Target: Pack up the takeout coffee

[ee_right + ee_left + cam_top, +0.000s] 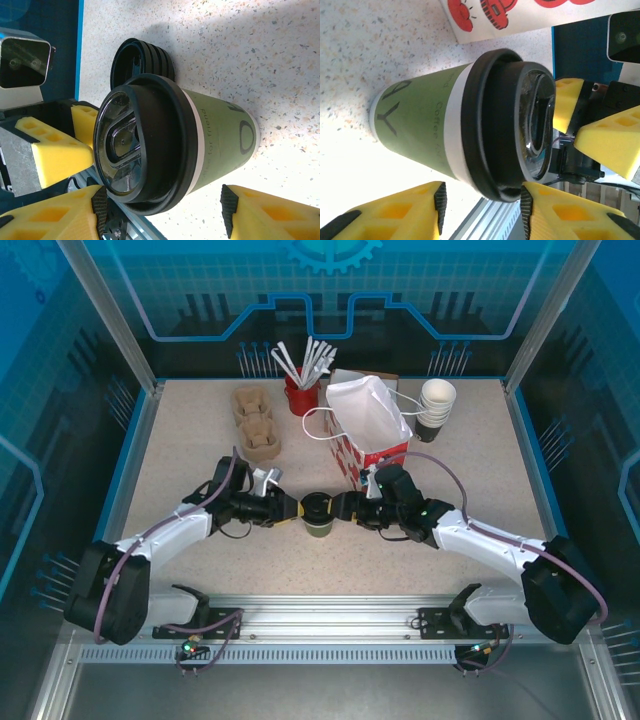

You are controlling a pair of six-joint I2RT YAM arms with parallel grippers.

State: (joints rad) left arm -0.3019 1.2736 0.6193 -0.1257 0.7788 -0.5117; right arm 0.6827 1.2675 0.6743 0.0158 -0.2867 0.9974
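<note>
Takeout coffee (318, 512), upright at frame centre between the left gripper (293, 510) and right gripper (346, 509), both parted and holding nothing, should be clamped by one gripper below its black lid (505, 125), kept vertical, and carried to the open bag (375, 455) just above.

Bright lighting: the tabletop (345, 165) beside the takeout coffee (420, 130) is overexposed; glare is seen on its lid (495, 130).

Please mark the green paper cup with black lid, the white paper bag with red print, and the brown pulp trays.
Green paper cup with black lid (318, 506): top view, lid centre.
White paper bag with red print (381, 455): top view, printed side.
Brown pulp trays (262, 437): top view, nearer tray.
</note>
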